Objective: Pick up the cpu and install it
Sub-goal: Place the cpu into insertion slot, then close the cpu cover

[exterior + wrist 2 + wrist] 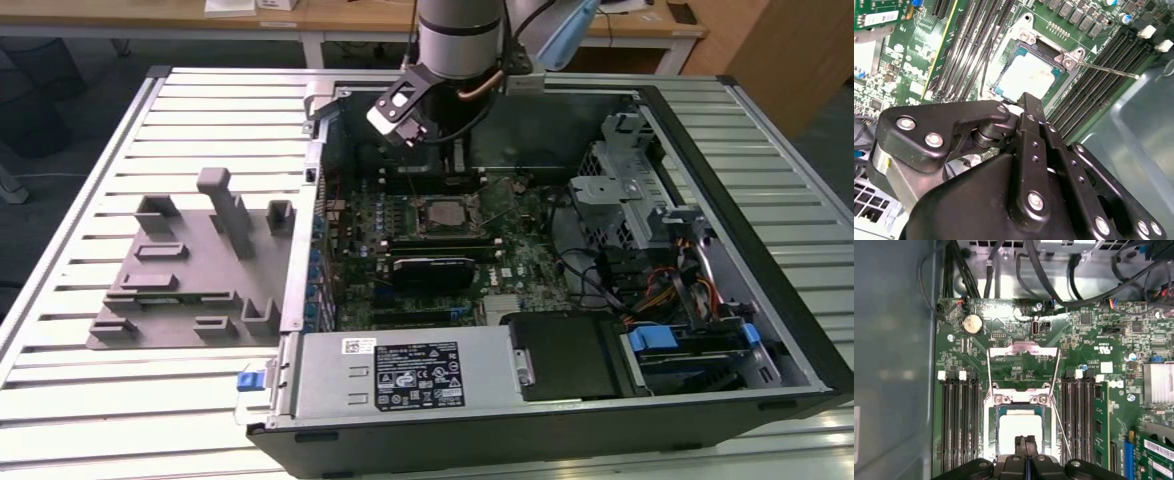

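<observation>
Open computer case (pixel 534 435) on slatted table (pixel 120 400), grey fixture block (pixel 187 275) beside it — green motherboard (pixel 1089 340) inside, coin battery (pixel 972 324)

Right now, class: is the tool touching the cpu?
Cannot tell. In both wrist views the tool overlaps the cpu, hiding any contact or gap.

The arm (pixel 461 35) is a silver-grey tube with a brownish cable (pixel 477 90) curling at its black wrist. Its end effector (pixel 1026 102) is matte black, built of linked bars studded with silver screws (pixel 1035 201).
</observation>
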Controlling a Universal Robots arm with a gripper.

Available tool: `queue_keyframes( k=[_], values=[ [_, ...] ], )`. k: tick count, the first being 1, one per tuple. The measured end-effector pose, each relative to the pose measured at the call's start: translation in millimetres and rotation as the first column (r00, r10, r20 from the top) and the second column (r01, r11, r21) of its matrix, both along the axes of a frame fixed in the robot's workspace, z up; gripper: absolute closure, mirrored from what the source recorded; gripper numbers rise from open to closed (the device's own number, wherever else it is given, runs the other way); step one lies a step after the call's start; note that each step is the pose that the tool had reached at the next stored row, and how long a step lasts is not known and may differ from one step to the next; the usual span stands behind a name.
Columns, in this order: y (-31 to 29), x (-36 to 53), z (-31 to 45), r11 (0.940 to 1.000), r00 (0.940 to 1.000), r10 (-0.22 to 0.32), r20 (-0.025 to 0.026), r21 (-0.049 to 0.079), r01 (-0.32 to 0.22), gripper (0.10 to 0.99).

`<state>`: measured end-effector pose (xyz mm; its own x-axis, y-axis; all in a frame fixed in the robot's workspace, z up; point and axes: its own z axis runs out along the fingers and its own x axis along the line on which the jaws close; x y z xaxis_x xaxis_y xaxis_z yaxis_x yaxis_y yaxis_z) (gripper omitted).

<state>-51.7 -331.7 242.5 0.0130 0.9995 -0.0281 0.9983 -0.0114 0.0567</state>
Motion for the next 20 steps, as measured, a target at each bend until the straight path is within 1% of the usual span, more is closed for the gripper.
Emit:
queue_keyframes(
  k=[15,17,20],
  values=[
    [-0.1,-0.1,0.7,1.0000,1.0000,0.000,0.0001,0.001,0.000,0.980],
    [0.0,0.0,2.8,1.0000,1.0000,0.000,0.0002,0.001,0.000,0.980],
    [0.0,0.0,8.1,1.0000,1.0000,0.000,0.0002,0.001,0.000,0.980]
  ],
)
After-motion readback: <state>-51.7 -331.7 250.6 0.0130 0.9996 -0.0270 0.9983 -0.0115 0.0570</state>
